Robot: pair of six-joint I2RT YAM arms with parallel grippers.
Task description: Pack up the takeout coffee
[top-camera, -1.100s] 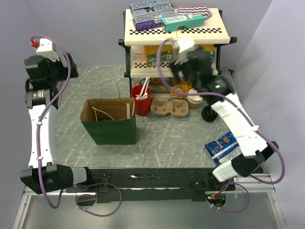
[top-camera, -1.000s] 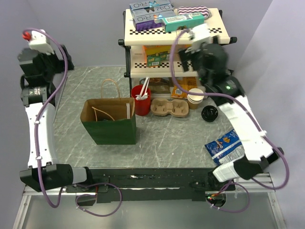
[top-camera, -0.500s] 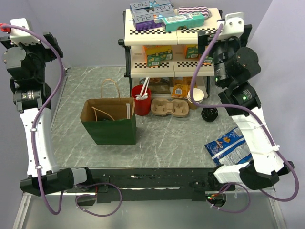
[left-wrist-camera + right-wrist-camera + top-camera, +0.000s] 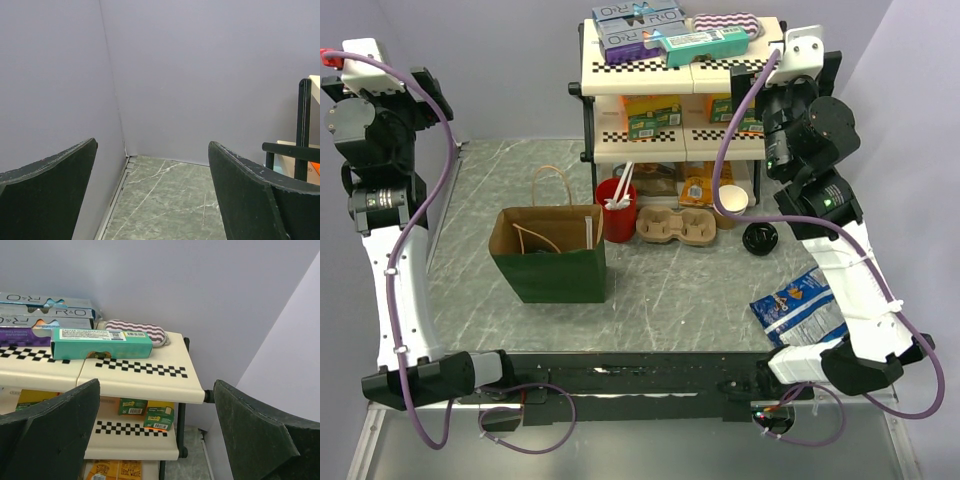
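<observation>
The takeout coffee (image 4: 760, 238) stands on the table to the right of the shelf's foot. From above only its round black lid shows. The green paper bag (image 4: 548, 255) stands open at the left centre of the table. My left gripper (image 4: 428, 95) is raised high at the far left, open and empty; in the left wrist view (image 4: 152, 145) it faces the wall corner. My right gripper (image 4: 775, 105) is raised beside the shelf's top right corner, open and empty; in the right wrist view (image 4: 156, 384) it faces the shelf. Neither is near the coffee.
A cream checkered shelf (image 4: 730, 65) with boxes stands at the back. Before it are a red cup of stirrers (image 4: 617, 210), a cardboard cup carrier (image 4: 677, 226) and a stack of pale cups (image 4: 732, 205). A blue snack bag (image 4: 798, 305) lies at the right.
My right gripper has risen from in front of the lower shelf to beside the shelf's top right corner. My left arm has lifted up and to the left. Objects have not moved.
</observation>
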